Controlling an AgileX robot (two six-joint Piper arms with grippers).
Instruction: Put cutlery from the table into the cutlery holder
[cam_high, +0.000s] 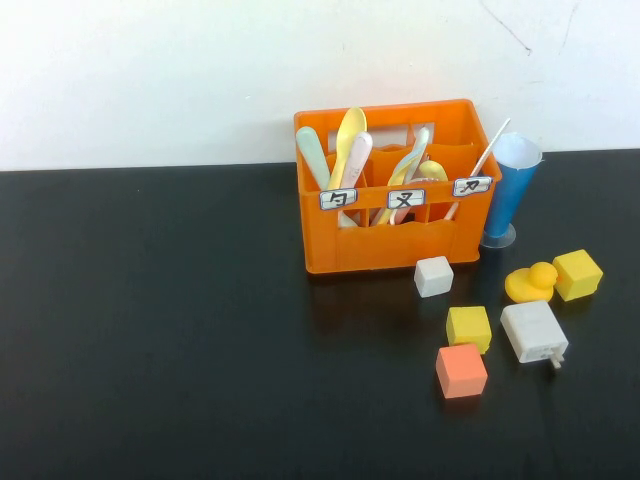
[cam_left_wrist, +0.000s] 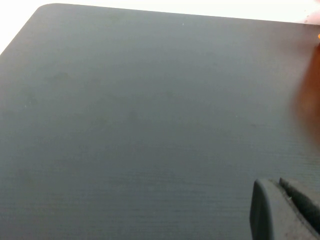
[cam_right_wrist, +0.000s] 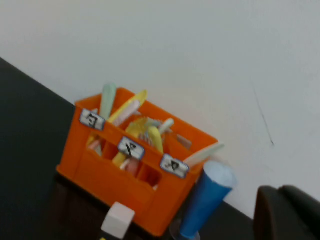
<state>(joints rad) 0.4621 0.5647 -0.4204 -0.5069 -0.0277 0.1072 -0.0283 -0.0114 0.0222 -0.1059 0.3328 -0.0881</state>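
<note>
A: Plain white wall behind, matte black bench (cam_high: 150, 330) in front. Where are the claws?

B: Neither shows from the high camera, so both arms look pulled back off the working area. Only a dark sliver of the left claw (cam_left_wrist: 285, 210) shows in its own wrist view, hanging over bare bench; it is closed. The right claw (cam_right_wrist: 287, 212) is likewise just a dark edge in its wrist view, raised and facing the holder; it is closed too. Nothing appears to be held in either one.

A: And outward from there?

B: The orange cutlery holder (cam_high: 392, 210) stands near the bench's far edge, toward the right side, its three labels facing the robot. The pale fork (cam_high: 415, 155) appears to stand in the middle section, handle down among the yellow spoons (cam_high: 349, 135); the crowding makes its tines hard to pick out. No cutlery lies loose on the bench.

A: So the job looks finished?

B: I judge so; the dividers keep the pieces upright. A blue cup (cam_high: 512, 195) stands just beside the holder's right end, and blocks, a yellow duck (cam_high: 531, 283) and a white charger (cam_high: 534, 333) are scattered nearer the front-right.
</note>
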